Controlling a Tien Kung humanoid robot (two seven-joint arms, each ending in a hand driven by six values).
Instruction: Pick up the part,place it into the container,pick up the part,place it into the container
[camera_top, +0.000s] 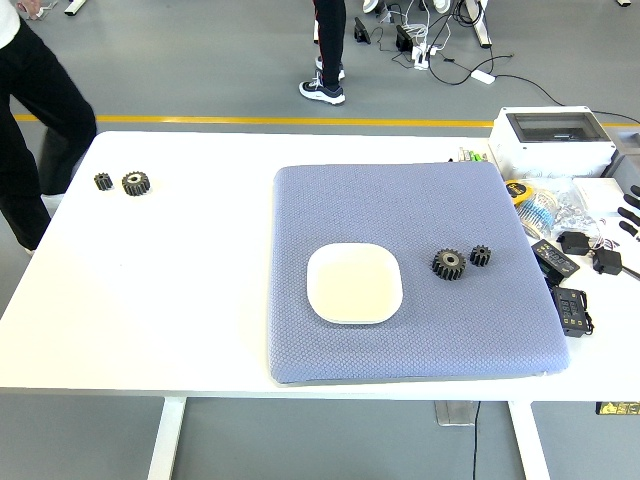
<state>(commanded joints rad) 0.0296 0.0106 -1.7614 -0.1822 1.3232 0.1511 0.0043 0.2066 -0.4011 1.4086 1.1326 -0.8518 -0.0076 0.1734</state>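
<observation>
White and shallow, the square dish (354, 283) sits on the blue-grey mat (420, 340) with nothing in it at all. Over at the right edge we catch just the black fingertips of the right hand (629, 212), a sliver poking in above the clutter, and whether those fingers are spread or curled cannot be told from so little. Out from that hand toward the middle of the table, two dark gears lie on the mat: the larger gear (449, 264) and the smaller gear (481, 255) just beside it, the smaller one nearer the hand, both well short of it and both apart from the dish. Far across from the hand, near the table's (180, 320) far left corner, a second pair of gears (126, 182) rests on bare white. A person's dark-trousered leg (40, 120) stands beyond that corner.
</observation>
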